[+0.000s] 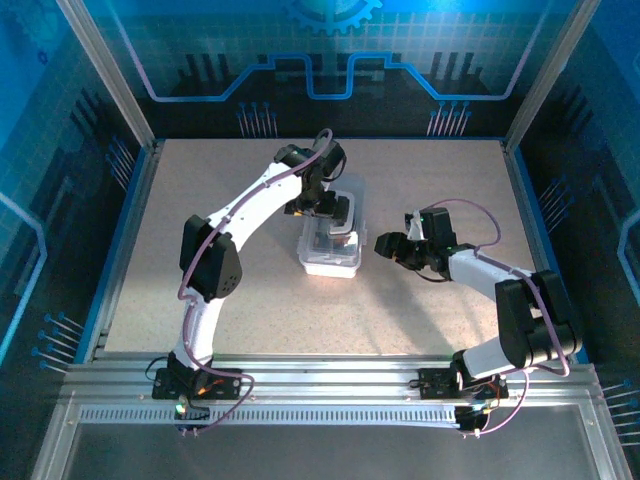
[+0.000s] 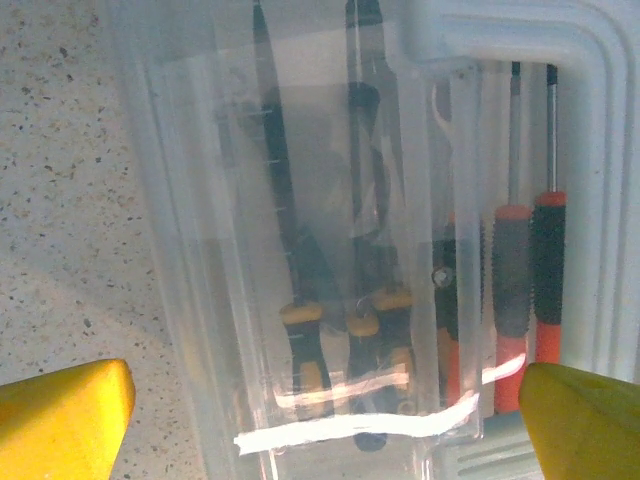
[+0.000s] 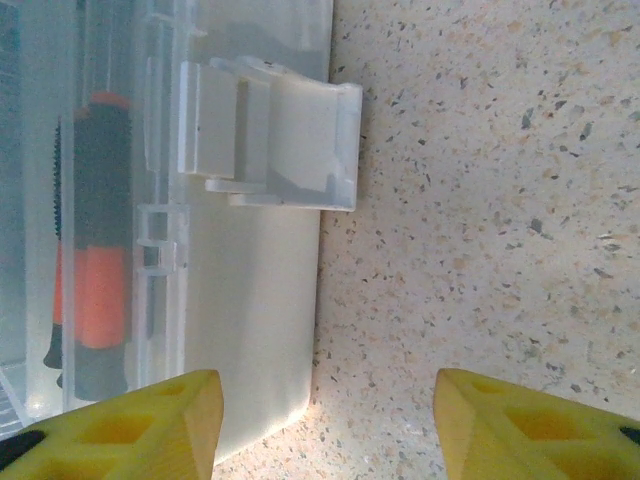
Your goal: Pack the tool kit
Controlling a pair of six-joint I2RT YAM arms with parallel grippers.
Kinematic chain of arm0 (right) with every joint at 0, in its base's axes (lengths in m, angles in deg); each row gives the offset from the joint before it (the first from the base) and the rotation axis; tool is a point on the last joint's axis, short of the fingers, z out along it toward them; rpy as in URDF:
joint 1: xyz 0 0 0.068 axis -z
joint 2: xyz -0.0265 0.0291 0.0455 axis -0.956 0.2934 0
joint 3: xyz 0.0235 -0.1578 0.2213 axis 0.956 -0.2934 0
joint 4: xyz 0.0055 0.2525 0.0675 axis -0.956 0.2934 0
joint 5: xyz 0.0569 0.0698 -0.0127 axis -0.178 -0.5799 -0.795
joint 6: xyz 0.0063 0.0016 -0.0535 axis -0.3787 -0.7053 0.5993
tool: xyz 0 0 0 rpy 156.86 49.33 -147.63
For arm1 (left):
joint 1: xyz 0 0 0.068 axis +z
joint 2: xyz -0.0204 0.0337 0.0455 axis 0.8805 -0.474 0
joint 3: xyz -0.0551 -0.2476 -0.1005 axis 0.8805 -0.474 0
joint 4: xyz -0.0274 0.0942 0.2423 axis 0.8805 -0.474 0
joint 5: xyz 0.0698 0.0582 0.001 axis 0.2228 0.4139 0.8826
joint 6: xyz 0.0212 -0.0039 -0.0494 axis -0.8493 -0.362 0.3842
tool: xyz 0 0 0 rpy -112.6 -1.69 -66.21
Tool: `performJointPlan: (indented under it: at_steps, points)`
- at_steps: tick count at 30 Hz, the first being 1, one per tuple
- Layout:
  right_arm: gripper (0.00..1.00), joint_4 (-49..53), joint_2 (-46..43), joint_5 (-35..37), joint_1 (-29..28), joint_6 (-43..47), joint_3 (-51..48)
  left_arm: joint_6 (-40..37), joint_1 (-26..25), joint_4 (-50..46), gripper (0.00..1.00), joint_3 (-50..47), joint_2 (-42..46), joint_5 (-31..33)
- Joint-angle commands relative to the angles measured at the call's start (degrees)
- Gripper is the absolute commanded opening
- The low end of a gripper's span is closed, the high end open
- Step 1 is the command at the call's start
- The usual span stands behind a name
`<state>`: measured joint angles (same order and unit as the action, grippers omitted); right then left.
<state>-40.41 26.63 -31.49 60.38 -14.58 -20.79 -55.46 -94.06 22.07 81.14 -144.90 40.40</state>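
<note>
Tool case (image 1: 332, 262) shut mid-table, screwdrivers (image 2: 512, 280) stowed inside. Left gripper (image 1: 335, 210) spread wide above it; right gripper (image 1: 392, 247) parted, empty, at right-side latch (image 3: 270, 135), likely for fastening.

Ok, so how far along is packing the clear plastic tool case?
Mostly done, it seems. Red-handled screwdrivers and yellow-and-black-handled tools lie inside the clear whitish plastic case, under what looks like its shut lid. Nothing is in hand: the left gripper hovers open above the case, the right gripper open beside its white side latch. Left: perhaps that latch; I cannot tell whether it is fastened.
</note>
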Motion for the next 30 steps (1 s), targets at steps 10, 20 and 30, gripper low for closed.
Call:
performJointPlan:
  at_steps: [10, 20, 30]
  points:
    - [0.60, -0.84, 0.34, -0.51, 0.73, -0.03, -0.99, 0.99, 4.03, 5.66, 0.79, -8.75, 0.45, -5.49]
    - [0.61, -5.56, 3.49, -3.90, 0.73, -3.35, 0.77, 1.32, 8.55, 12.75, 0.63, -23.61, 6.97, -8.87]
    - [0.64, -18.06, 9.88, -9.67, 0.74, -9.02, 3.28, 0.67, 12.11, 20.30, 0.59, -33.81, 11.61, -13.87]
